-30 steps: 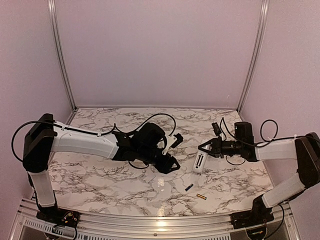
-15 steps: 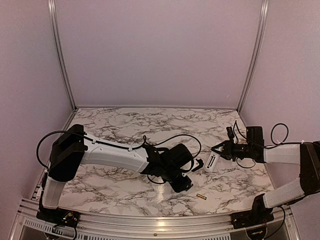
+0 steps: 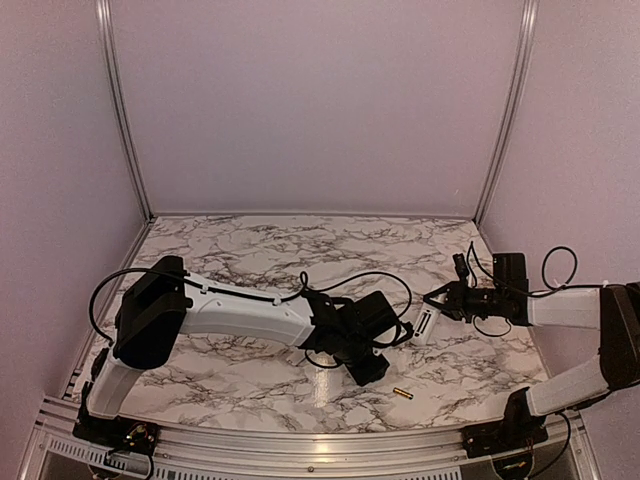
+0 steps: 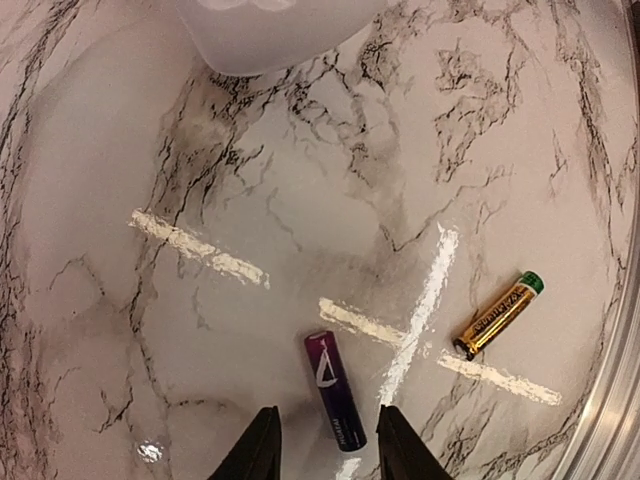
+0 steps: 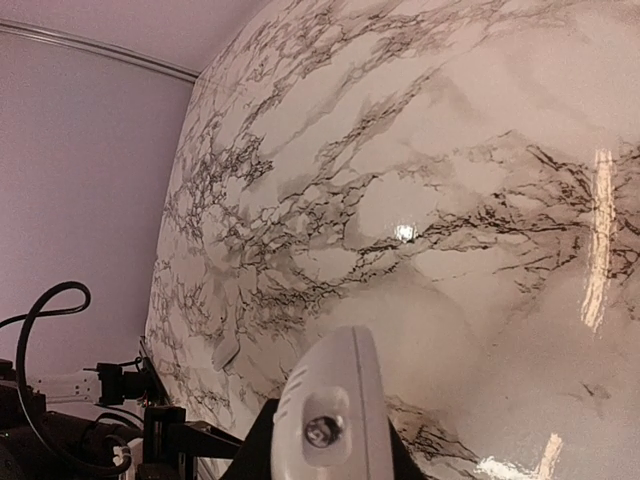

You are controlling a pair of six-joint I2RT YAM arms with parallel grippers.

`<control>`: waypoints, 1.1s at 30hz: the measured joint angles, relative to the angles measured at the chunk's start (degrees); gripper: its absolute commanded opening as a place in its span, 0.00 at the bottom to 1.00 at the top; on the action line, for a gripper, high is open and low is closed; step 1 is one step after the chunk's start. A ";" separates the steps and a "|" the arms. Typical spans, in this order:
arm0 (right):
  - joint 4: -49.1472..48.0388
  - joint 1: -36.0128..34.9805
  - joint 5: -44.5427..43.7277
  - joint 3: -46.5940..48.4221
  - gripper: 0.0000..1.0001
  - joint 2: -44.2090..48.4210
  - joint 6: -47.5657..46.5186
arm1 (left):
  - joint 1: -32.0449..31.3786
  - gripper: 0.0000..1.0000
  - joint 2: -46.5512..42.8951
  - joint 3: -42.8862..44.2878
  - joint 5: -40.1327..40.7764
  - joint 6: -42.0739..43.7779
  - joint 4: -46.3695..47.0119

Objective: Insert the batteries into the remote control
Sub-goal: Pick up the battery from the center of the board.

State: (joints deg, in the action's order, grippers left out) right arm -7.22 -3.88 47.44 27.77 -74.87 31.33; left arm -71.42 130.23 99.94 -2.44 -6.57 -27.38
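i'm counting two batteries and one remote control (image 3: pixel 423 326). dark battery (image 4: pixel 335 400) is lying on the marble table (image 3: pixel 250 250) between the left gripper (image 4: pixel 328 445) fingers, which are standing narrowly apart with gaps showing on both sides. gold battery (image 4: pixel 498 316) is lying near it, not touching. right gripper (image 3: pixel 438 303) is clamping the remote control by one end. in the top view the left arm (image 3: pixel 240 315) is hiding the dark battery. right wrist view is showing only the remote's end, face out of sight.
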 measured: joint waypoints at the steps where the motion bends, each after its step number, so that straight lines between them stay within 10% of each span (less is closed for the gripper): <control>1: 0.00 0.00 0.00 0.00 0.00 0.00 0.00 | -0.15 0.32 0.28 0.61 0.04 0.15 -0.48; 17: 0.00 0.00 0.07 0.00 0.00 -0.79 -0.13 | -0.37 0.00 2.54 2.32 2.29 2.10 -3.19; 33: -8.39 -4.24 2.75 -2.34 0.00 -1.09 3.61 | 1.86 0.00 -30.38 -41.46 2.80 14.51 19.65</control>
State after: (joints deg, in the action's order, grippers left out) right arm -15.62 -8.12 50.19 25.43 -75.96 34.94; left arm -69.56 99.85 58.48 0.36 7.94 -7.73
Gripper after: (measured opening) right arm 0.202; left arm 0.088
